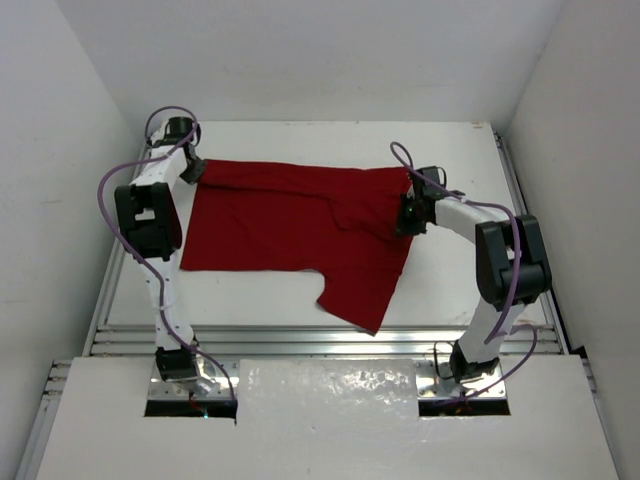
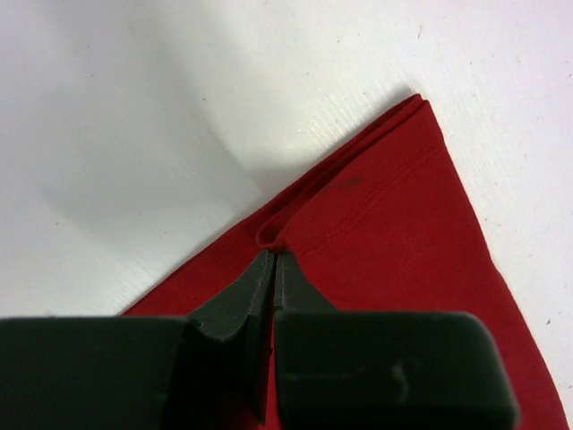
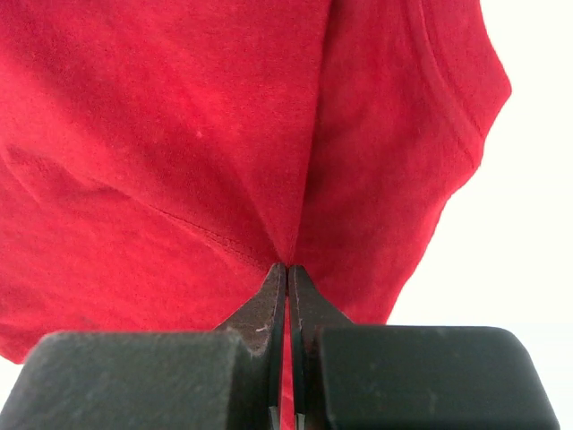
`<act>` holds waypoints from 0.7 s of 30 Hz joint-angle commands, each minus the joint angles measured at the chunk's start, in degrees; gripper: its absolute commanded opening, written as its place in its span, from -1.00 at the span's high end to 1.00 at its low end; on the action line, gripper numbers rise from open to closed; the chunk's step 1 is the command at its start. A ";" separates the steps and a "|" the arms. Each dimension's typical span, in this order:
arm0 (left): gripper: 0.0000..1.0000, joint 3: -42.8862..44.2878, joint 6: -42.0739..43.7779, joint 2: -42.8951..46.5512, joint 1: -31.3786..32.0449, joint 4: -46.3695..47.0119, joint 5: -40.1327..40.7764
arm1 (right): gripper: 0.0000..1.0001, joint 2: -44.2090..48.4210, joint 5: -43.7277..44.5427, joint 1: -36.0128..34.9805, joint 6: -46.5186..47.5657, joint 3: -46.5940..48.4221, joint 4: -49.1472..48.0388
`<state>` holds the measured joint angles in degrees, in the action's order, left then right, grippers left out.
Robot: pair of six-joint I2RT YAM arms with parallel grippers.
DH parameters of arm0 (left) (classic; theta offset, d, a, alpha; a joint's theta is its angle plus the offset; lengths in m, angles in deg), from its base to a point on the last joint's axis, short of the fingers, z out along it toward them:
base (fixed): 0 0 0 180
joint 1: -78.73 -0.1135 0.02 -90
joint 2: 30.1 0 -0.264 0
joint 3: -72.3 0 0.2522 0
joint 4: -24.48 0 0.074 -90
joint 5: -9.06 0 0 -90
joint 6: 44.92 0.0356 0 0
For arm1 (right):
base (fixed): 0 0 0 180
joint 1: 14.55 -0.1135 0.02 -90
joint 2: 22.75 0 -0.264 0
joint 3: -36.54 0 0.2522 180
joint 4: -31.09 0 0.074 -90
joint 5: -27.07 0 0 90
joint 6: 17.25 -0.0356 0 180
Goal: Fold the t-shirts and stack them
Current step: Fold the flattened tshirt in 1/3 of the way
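Shirt: the dark red t-shirt (image 1: 290,225) lies spread on the white tabletop (image 1: 450,280), and one part hangs down near the front edge.
Right gripper (image 3: 287,269): its jaws pinch the cloth tight at the shirt's right edge.
Left gripper (image 2: 273,260): its jaws are closed on the folded hem at the far left corner.
Good way: both arms should likely lift together and keep the cloth flat, so no lumps form.
Writing: none can be seen on the shirt or the arms.
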<state>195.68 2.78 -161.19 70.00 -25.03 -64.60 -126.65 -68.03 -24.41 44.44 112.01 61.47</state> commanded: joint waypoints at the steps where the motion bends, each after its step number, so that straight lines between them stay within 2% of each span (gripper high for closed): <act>1: 1.00 2.09 -0.32 0.92 -0.76 1.82 -0.52 | 1.00 3.44 -0.79 0.11 -1.65 -1.07 -2.12; 4: 1.00 2.00 -0.32 0.13 -0.76 1.82 -1.04 | 1.00 1.59 -1.57 0.11 -1.39 0.07 -0.63; 9: 1.00 1.82 -0.06 0.39 -0.76 2.08 -1.48 | 1.00 3.78 -1.05 0.11 -2.09 -0.81 -1.86; 11: 1.00 1.30 -0.15 0.83 -0.76 2.08 -1.57 | 0.86 3.09 0.18 0.11 -1.57 1.30 -0.02; 12: 0.88 1.12 -0.32 1.18 -0.76 2.00 -1.31 | 0.77 2.04 0.09 0.11 -1.31 2.00 0.77; 13: 0.84 0.86 -0.58 1.36 -0.67 1.56 0.34 | 0.68 1.60 0.35 0.11 -1.04 2.79 1.56; 16: 0.81 0.94 -2.08 1.80 -1.11 -1.94 4.21 | 0.60 2.90 1.41 0.20 -1.39 0.62 2.10; 17: 0.80 0.94 -2.52 2.06 -1.37 -2.31 5.10 | 0.43 3.69 2.02 0.29 -1.48 -0.18 1.84; 20: 0.62 0.86 -4.18 4.08 -2.43 -3.89 6.95 | 0.18 6.68 3.87 0.81 -1.04 -1.42 2.88; 21: 0.01 0.68 -4.10 5.83 -2.69 -3.80 7.13 | 0.12 7.47 3.87 1.08 -0.87 -1.42 3.06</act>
<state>195.68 1.01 -161.12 69.30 -27.63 -61.08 -123.94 -66.22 -24.24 43.17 110.77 63.83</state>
